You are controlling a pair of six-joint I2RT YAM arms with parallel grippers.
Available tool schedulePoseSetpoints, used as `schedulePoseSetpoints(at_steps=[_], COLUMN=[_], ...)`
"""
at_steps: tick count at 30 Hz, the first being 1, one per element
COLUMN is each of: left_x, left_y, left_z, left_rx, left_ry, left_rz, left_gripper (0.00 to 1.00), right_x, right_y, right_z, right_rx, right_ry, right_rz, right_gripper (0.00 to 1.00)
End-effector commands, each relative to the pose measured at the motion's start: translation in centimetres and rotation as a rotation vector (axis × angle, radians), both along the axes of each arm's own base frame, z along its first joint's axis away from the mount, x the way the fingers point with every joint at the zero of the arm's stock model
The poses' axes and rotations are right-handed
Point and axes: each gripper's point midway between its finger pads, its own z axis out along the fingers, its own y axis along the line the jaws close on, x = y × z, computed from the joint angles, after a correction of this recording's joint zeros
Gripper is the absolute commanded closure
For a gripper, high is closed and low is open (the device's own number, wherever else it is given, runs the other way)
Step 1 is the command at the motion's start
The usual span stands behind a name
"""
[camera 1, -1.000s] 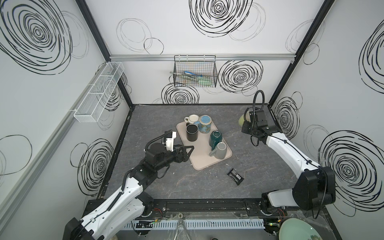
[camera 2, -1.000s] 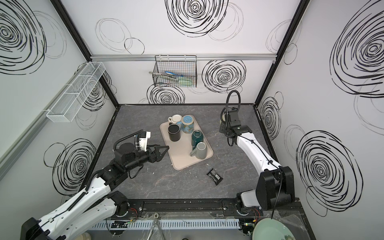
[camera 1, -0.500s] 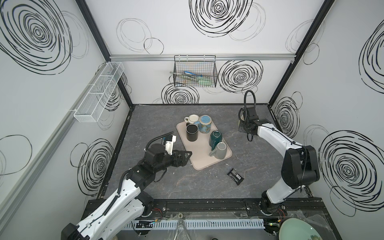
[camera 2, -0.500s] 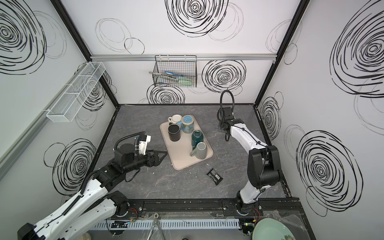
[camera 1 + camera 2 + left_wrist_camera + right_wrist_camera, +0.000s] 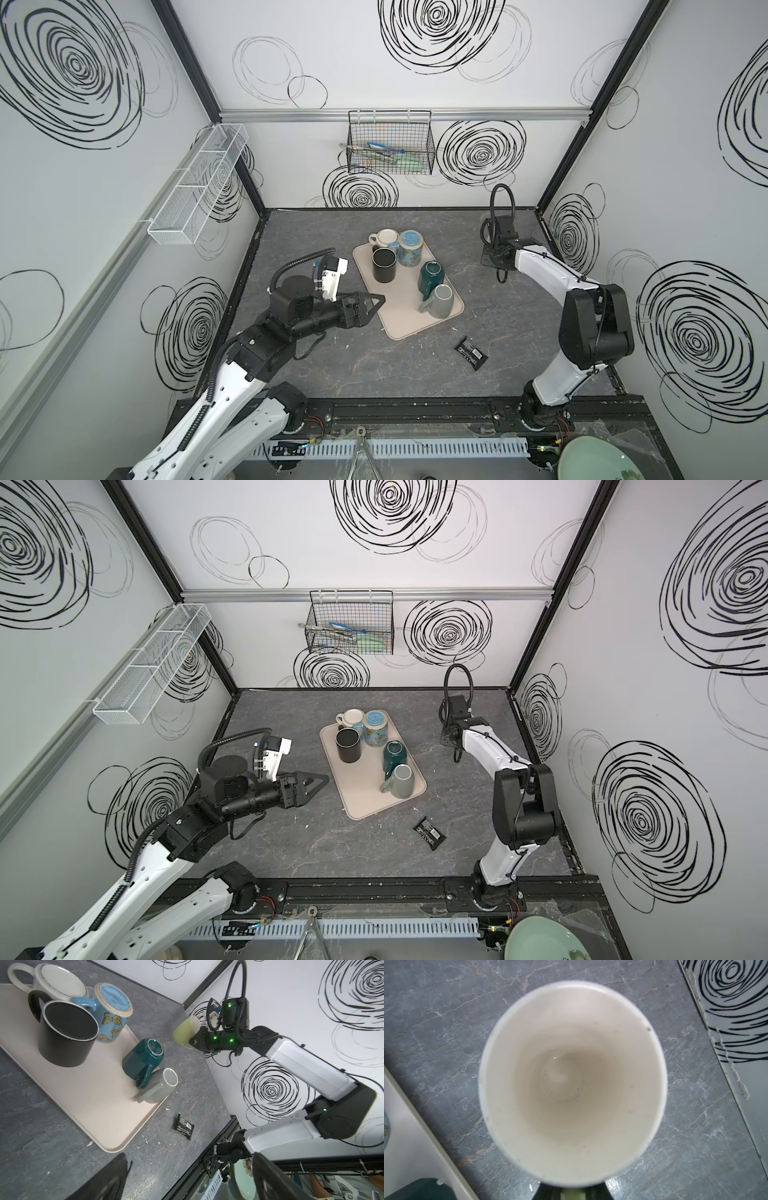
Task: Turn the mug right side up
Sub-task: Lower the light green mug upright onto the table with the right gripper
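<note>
Over the tabletop, right of the tray, the pale green mug hangs mouth-up in the right gripper, which is clamped on its outer side. I cannot tell whether the base touches down. Released high or tilted, it could topple. The left gripper, spread and empty beside the tray, could clip it if swung in.

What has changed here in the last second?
The right arm pulled its elbow in and rolled its wrist; the right pincer kept its grip on the pale green ceramic mug, now tucked beneath the wrist. The open left pincer rose a little and shifted; the beige rectangular tray stayed put.
</note>
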Motion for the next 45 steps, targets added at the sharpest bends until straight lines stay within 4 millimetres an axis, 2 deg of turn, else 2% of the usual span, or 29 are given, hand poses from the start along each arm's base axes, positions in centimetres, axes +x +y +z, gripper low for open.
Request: schedulePoseSetpoints(at_steps=[1, 5, 10, 18, 27, 35, 41, 42, 45], left_x=[-0.5, -0.8, 0.2, 0.8, 1.2, 1.8, 2.8, 3.1, 3.7], left_y=[-1.1, -2.4, -2.2, -2.3, -2.2, -2.4, -1.8, -1.7, -1.3], left_z=[1.0, 1.2, 0.6, 0.9, 1.2, 1.1, -1.5, -2.0, -3.4], left_rx=[-0.025, -0.041, -0.013, -0.014, -0.041, -0.081, -0.026, -0.014, 0.010], left_ry=[0.031, 0.049, 0.049, 0.049, 0.064, 0.084, 0.062, 0.060, 0.060], left_rz=[-0.047, -0.103, -0.068, -0.062, -0.050, -0.030, 0.016, 0.032, 0.056], left_gripper=[0.04, 0.04, 0.04, 0.04, 0.04, 0.04, 0.04, 0.04, 0.04], right_x=[1.4, 2.0, 2.6, 2.8, 2.6, 2.0, 1.8, 1.8, 1.5], right_y=[-0.6, -0.6, -0.3, 0.1, 0.6, 0.6, 0.6, 0.6, 1.0], right_z=[0.0, -1.2, -1.7, -1.8, -0.8, 0.3, 1.4, 1.7, 2.6], right_rx=[-0.031, -0.043, -0.036, -0.020, 0.012, 0.010, 0.009, 0.010, 0.030], right_ry=[-0.025, 0.008, 0.016, 0.018, -0.008, -0.038, -0.058, -0.065, -0.088], right_rz=[-0.035, -0.031, -0.021, -0.007, 0.002, 0.005, 0.005, 0.006, 0.019], right_gripper=[1.00, 1.00, 1.00, 1.00, 0.77, 0.50, 0.38, 0.31, 0.29])
